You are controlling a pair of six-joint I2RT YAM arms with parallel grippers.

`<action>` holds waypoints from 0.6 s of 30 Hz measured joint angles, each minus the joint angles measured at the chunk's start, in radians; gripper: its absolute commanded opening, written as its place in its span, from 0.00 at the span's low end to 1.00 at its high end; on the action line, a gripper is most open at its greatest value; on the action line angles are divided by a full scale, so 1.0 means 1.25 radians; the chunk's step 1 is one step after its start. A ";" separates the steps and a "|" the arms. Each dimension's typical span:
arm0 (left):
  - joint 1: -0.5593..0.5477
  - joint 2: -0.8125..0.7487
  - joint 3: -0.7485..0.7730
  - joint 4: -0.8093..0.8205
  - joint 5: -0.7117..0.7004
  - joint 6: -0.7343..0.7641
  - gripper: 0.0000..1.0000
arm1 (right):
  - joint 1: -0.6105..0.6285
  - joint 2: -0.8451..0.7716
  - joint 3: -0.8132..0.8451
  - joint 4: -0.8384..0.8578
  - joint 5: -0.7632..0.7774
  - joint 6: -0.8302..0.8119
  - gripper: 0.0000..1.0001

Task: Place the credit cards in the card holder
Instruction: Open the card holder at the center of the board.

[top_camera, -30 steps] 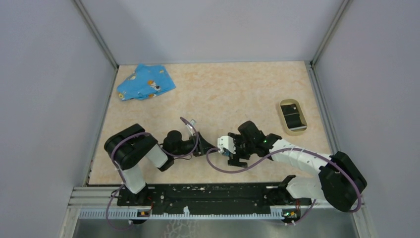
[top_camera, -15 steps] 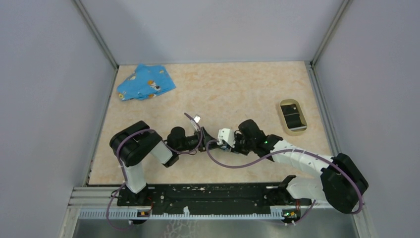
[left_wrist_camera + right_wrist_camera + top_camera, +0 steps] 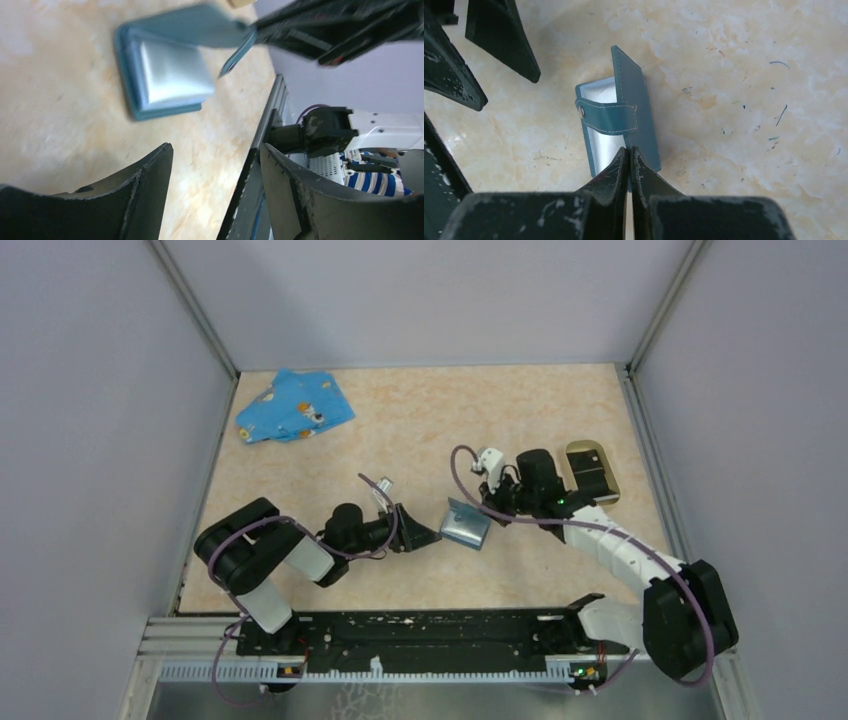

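The blue flat case (image 3: 466,525) lies mid-table with its cover flipped up. My right gripper (image 3: 488,511) (image 3: 629,150) is shut on the edge of that cover (image 3: 634,85). A pale silvery layer (image 3: 596,100) shows inside the case. The strap with its snap (image 3: 606,116) hangs across the opening. My left gripper (image 3: 430,535) (image 3: 215,147) stands open just left of the case (image 3: 167,82), with nothing between its fingers. The tan-rimmed tray stands by the right wall, just behind the right wrist.
A blue patterned cloth (image 3: 295,407) lies crumpled at the back left corner. Grey walls close in the table on three sides. The arms' base rail (image 3: 430,635) runs along the near edge.
My right gripper has shut and moved back and to the right, and the case's cover now stands raised in it. The left gripper has opened wider and let the case go.
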 measured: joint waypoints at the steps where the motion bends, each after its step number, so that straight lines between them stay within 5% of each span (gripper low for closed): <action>1: 0.000 -0.001 -0.015 -0.001 -0.006 0.004 0.72 | -0.022 0.016 0.012 0.000 -0.032 0.027 0.00; 9: -0.004 0.037 -0.062 0.021 -0.021 -0.010 0.77 | -0.193 0.161 0.053 0.008 -0.114 0.194 0.00; 18: -0.043 0.081 0.008 0.049 -0.023 -0.050 0.72 | -0.208 0.300 0.067 -0.039 -0.057 0.251 0.00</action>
